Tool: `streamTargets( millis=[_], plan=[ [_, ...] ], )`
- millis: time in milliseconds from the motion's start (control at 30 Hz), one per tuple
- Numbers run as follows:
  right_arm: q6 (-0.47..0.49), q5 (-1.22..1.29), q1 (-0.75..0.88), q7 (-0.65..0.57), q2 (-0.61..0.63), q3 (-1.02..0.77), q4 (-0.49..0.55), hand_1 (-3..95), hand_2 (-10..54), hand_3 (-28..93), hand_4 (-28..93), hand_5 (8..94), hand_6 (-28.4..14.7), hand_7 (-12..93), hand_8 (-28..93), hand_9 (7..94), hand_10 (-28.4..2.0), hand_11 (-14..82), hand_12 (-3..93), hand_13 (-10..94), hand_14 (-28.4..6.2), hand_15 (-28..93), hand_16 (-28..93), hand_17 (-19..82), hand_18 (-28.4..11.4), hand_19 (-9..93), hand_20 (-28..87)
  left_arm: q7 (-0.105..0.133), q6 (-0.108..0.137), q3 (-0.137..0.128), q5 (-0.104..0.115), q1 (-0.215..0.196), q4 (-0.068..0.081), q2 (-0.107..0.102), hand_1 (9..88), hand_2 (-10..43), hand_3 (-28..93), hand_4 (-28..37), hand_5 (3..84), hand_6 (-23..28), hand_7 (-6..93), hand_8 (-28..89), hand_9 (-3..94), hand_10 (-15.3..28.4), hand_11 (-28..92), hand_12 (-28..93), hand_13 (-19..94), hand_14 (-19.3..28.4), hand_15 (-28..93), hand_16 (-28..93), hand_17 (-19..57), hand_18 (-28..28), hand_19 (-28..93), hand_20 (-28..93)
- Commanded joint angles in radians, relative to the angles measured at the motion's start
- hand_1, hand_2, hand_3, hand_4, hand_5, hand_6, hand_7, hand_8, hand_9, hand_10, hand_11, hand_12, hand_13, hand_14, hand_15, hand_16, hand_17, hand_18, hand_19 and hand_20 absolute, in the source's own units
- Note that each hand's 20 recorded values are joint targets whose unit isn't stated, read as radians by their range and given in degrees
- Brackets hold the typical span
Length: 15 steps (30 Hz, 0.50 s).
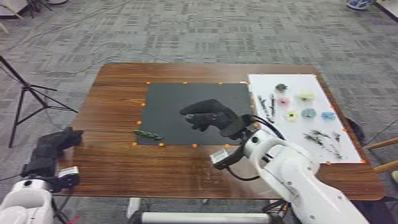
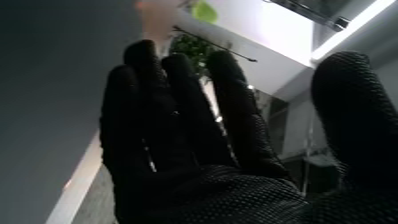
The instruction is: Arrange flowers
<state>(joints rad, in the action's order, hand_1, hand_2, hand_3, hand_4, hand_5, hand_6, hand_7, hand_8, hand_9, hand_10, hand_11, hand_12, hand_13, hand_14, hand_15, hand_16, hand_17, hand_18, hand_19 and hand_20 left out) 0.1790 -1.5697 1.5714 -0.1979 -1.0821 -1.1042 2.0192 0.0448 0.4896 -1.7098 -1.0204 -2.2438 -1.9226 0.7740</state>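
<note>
"And what have we got on the brown wooden tabletop (image 1: 107, 165)? Where does the arrangement stand?"

"Early days, I'd judge! One dark green leafy sprig (image 1: 148, 135) lies on the square black mat (image 1: 169, 102), right down by its near left corner. The rest of that mat is waiting for its flowers."

"So plenty to come?"

"Plenty! Look right, to the long white sheet (image 1: 264, 145): a dark green rosette (image 1: 281, 87) at the far end, a cream flower (image 1: 306, 95) and a pink flower (image 1: 284, 101) just nearer, then yellow (image 1: 291, 116), teal (image 1: 308, 113) and pale blue blooms (image 1: 328, 115). Thin dark twigs (image 1: 271, 106) down the left side, wispy dark sprigs (image 1: 322, 141) towards the near end. All those are left to place, if they're all wanted."

"Now, the right robot hand (image 1: 211, 113), in its black fabric glove?"

"Over the mat, beyond the sprig and to its right. Wrist view: open, fingers straight, thumb well apart. Some greenery (image 2: 192, 49) peeks from behind the fingers, but I see no grip on it."

"And the left robot hand (image 1: 60, 140)?"

"Out at the near left edge, away from the flowers. Open or closed, I can't tell."
</note>
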Motion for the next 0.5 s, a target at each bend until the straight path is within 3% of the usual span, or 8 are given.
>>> streamTargets(
  millis=[33,100,200,233,300,367,400,500],
  plan=[
    [-0.041,-0.015,0.122,0.019,0.059,-0.092,0.038,23.2,3.5,67,-14,49.6,-5.4,11,-5,52.5,-16.6,6.6,15.2,44,-20.3,33,25,18,-20.1,57,41,0.091,0.060,0.138,0.056,0.069,-0.044,0.039,21.7,8.5,69,-28.3,54.9,2.5,18.5,-8,51.9,14.4,20,12,44,15.9,15,0,0.9,12.3,13,15],
    [-0.041,-0.004,0.129,0.015,0.066,-0.109,0.037,23.1,3.5,68,-14,49.6,-5.4,11,-5,52.5,-16.6,6.7,15.2,44,-20.3,33,25,18,-20.1,57,41,0.104,0.069,0.171,0.088,0.076,-0.058,0.053,22.0,8.2,69,-28.3,54.9,2.4,18.7,-8,52.0,14.4,20,12,45,16.1,16,0,1.0,12.3,13,15],
    [-0.045,-0.012,0.140,0.017,0.077,-0.128,0.042,23.1,3.5,68,-14,49.7,-5.4,11,-5,52.6,-16.6,6.7,15.2,44,-20.3,33,25,18,-20.0,56,42,0.080,0.064,0.221,0.085,0.095,-0.065,0.061,22.1,8.0,69,-28.3,54.8,2.4,18.8,-8,51.7,14.2,20,12,46,16.7,17,0,0.5,12.3,12,15],
    [-0.041,-0.010,0.142,0.016,0.079,-0.134,0.044,23.1,3.6,68,-14,49.6,-5.4,11,-5,52.6,-16.6,6.7,15.2,44,-20.3,33,25,18,-20.0,56,42,0.061,0.050,0.228,0.074,0.095,-0.069,0.062,22.1,8.0,69,-28.3,54.7,2.4,18.7,-8,51.5,14.1,20,12,47,17.5,18,-1,0.2,12.3,12,15],
    [-0.040,-0.006,0.142,0.017,0.086,-0.137,0.045,23.0,3.6,68,-14,49.5,-5.4,11,-5,52.5,-16.6,6.7,15.3,43,-20.3,33,25,18,-20.0,56,42,0.062,0.038,0.257,0.061,0.103,-0.076,0.048,22.2,7.6,69,-28.3,54.6,2.5,18.6,-8,51.2,14.0,20,12,48,18.3,19,-1,-1.0,12.4,11,14],
    [-0.037,-0.010,0.143,0.021,0.089,-0.141,0.045,23.0,3.6,68,-14,49.3,-5.4,12,-5,52.3,-16.9,6.7,15.4,43,-20.4,33,25,18,-20.0,56,42,0.109,-0.016,0.266,0.040,0.111,-0.081,0.046,22.5,7.3,69,-28.3,54.6,2.7,18.5,-8,51.0,14.0,20,12,49,18.8,20,-2,-1.2,12.5,11,14],
    [-0.040,-0.009,0.146,0.019,0.092,-0.141,0.047,23.0,3.6,68,-14,49.3,-5.4,11,-5,52.2,-17.0,6.7,15.4,43,-20.4,33,25,18,-20.0,56,42,0.135,-0.011,0.279,0.031,0.120,-0.090,0.043,22.8,7.2,69,-28.3,54.8,2.8,18.4,-8,51.0,14.0,20,12,49,18.7,20,-2,-1.0,12.8,12,14],
    [-0.021,-0.011,0.150,0.016,0.089,-0.146,0.046,22.9,3.2,69,-14,49.2,-5.7,11,-5,51.6,-17.3,6.6,15.5,42,-20.5,34,25,17,-20.0,56,42,0.184,0.001,0.302,-0.001,0.146,-0.124,0.040,23.2,7.1,69,-28.3,55.4,3.0,18.5,-8,51.2,14.2,20,12,46,17.5,18,-3,0.4,13.0,14,15]
  ],
)
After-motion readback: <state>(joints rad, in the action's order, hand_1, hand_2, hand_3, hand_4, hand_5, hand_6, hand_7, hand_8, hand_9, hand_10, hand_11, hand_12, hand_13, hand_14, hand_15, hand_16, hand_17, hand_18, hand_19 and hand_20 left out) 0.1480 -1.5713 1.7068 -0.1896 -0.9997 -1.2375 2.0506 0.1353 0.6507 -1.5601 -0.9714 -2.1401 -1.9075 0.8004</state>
